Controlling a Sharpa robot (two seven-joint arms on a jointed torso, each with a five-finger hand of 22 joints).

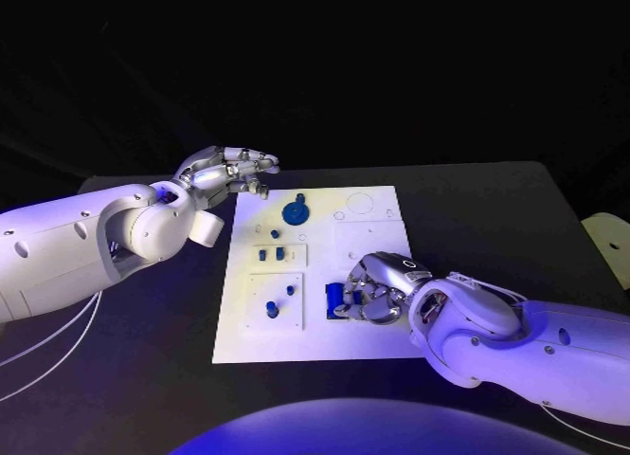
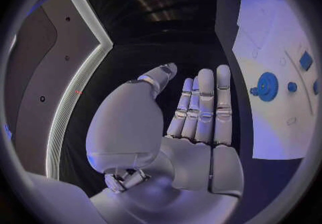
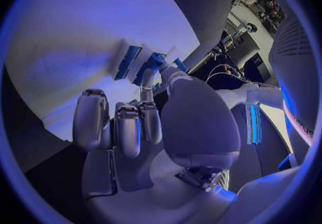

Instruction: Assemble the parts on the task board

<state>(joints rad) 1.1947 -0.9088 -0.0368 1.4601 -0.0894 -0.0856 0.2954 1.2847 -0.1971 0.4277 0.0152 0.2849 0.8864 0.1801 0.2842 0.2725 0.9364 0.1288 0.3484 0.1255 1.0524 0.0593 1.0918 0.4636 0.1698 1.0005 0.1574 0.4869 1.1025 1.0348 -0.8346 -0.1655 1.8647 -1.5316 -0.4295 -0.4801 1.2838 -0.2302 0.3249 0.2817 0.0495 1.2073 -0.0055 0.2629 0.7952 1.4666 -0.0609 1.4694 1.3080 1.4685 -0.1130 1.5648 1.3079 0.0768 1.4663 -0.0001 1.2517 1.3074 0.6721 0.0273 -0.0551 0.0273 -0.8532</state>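
While the right hand [image 1: 373, 289] is over the task board [image 1: 376, 341] near its 4 o'clock edge, the left hand [image 1: 226, 172] hovers off the 11 o'clock corner.

The right hand's fingers curl onto blue parts [image 1: 348, 310] at the board's lower right; whether it grips one I cannot tell. The left hand holds nothing, fingers straight and side by side. A blue gear [image 1: 297, 210] sits just at 4 o'clock of the left hand, and small blue pegs [image 1: 271, 254] stand on the board's left.

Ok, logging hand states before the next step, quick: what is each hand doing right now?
Left hand: open, fingers straight, holding nothing.
Right hand: over the task board, fingers at a blue part; whether it grips, cannot tell.
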